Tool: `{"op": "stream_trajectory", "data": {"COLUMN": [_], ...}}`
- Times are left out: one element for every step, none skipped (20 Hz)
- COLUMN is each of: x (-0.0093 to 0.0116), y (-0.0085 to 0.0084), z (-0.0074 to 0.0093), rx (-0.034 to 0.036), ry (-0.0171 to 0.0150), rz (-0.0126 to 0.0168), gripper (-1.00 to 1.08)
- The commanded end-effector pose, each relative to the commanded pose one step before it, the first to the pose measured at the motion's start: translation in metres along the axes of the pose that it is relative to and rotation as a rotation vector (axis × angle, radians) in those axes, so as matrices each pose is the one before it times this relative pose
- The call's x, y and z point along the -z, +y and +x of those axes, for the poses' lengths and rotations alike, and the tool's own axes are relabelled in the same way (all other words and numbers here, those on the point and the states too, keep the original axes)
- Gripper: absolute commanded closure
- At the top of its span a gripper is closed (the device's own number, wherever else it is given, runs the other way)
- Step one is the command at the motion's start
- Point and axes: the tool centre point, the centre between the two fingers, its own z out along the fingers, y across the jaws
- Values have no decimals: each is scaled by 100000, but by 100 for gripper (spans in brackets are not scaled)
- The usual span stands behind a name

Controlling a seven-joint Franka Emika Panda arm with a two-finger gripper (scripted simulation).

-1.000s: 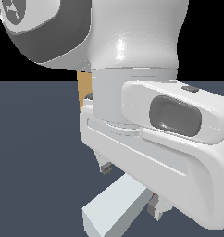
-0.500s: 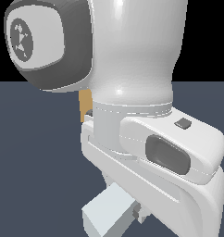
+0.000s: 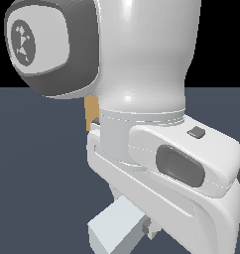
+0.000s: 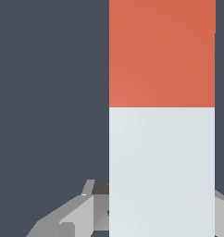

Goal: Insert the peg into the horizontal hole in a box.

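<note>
In the exterior view, the arm (image 3: 156,99) fills nearly everything I can see, its white housing and grey cap crowding the picture. Behind the arm, just past its edge on the exterior view's left, I see a narrow strip of the tan box (image 3: 91,113); the rest of the box is hidden, and I cannot see the hole from here. Below the arm's lower housing, the pale grey-white end of the peg (image 3: 114,230) juts out toward the camera. One finger of the claw (image 3: 150,229) shows right beside the peg, against its side, but the peg covers the tip of the other finger. The dark table (image 3: 37,163) spreads out behind the arm, with black above it.

In the wrist view, the peg (image 4: 162,115) runs lengthwise away from the camera as one wide bar, pale grey-white on the near part and red-orange on the far part. The grey body of the claw (image 4: 162,217) sits at the peg's pale end, with metal showing on both sides of the bar, so I read the claw as clamped on the peg. Around the peg I see only the dark table surface (image 4: 49,92); the box is out of this view.
</note>
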Motion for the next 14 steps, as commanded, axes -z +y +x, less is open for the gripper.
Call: {"op": "stream_trajectory", "data": {"x": [43, 56, 79, 101, 123, 144, 165, 186, 206, 226, 246, 263, 269, 270], "y": [-81, -93, -132, -170, -208, -246, -284, -322, -360, -398, -436, -471, -485, -491], "z": [199, 219, 307, 393, 479, 562, 645, 726, 806, 885, 963, 1031, 1056, 1062], "rx": [702, 857, 1200, 1536, 1872, 2200, 2526, 2846, 3162, 3475, 3782, 4052, 4154, 4181], "ry": [16, -2, -2, -3, -3, -4, -4, -4, -3, -3, -3, -2, -1, 0], "rz": [-25, -4, -6, -8, -9, -10, -11, -12, -13, -14, -14, -14, -13, -12], "gripper": [108, 108, 108, 108, 108, 108, 108, 108, 108, 108, 108, 108, 108, 108]}}
